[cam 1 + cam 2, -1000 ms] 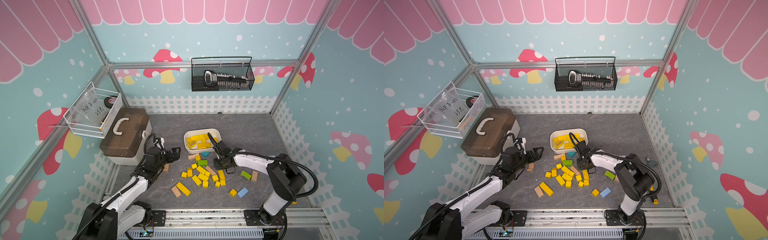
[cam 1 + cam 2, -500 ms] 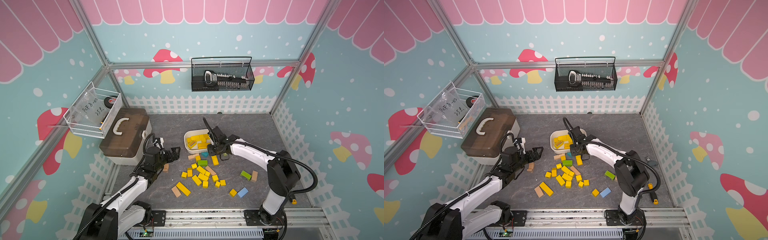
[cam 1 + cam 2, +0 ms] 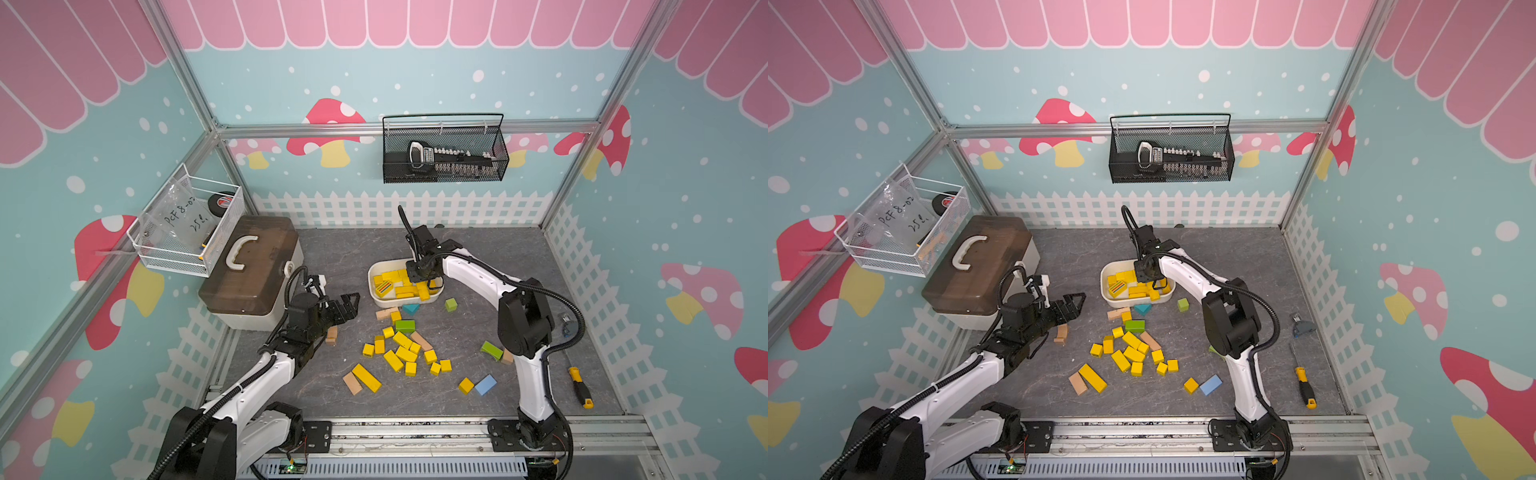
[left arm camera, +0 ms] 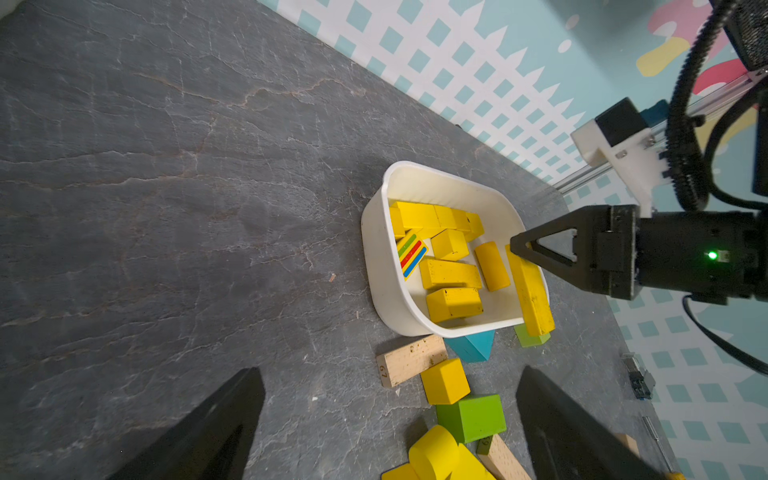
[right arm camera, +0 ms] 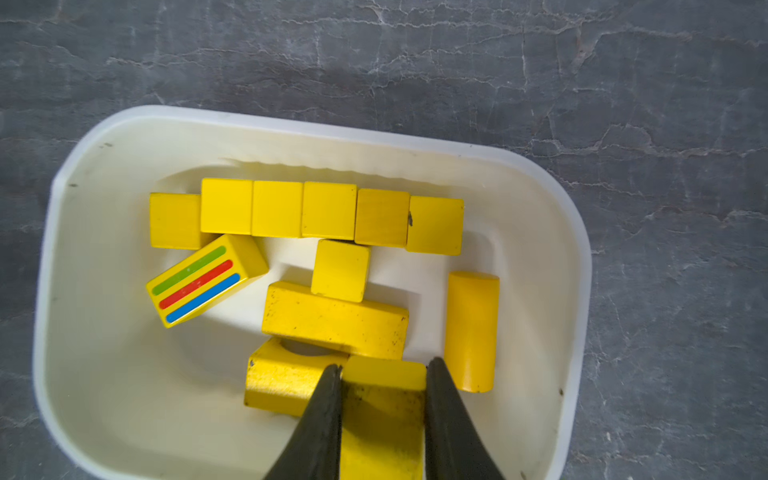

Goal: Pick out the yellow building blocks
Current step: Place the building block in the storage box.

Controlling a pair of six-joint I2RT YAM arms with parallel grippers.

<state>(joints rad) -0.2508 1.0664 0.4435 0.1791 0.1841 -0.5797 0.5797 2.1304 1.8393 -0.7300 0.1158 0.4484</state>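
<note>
reaching in from its base at the front rail, the right arm bent sharply at the elbow and turned its wrist down over the white tub [image 3: 371,286]. the right gripper [image 5: 383,365] pinched a yellow bar [image 5: 382,415] between its fingers, over the tub's side nearest that arm. whether the bar's lower end touched the tub could not be told. other yellow building blocks [image 5: 328,210] lay inside, with a row of cubes along one wall, a striped brick [image 5: 199,282] and a cylinder [image 5: 471,332]. more yellow ones sat loose in a cluster [image 3: 401,353] on the tabletop [image 3: 332,257] in front of the tub, mixed with tan and green pieces.

the left arm stretched low from the front left corner. the left gripper [image 3: 348,308] was spread wide and empty, aimed toward the tub, between the toolbox [image 3: 249,274] and the cluster.

bare tabletop lay open behind the tub up to the picket-fence wall, and between the left gripper and the tub. a teal wedge [image 3: 410,308] and a green cube [image 3: 451,304] crowded the tub's front rim.
</note>
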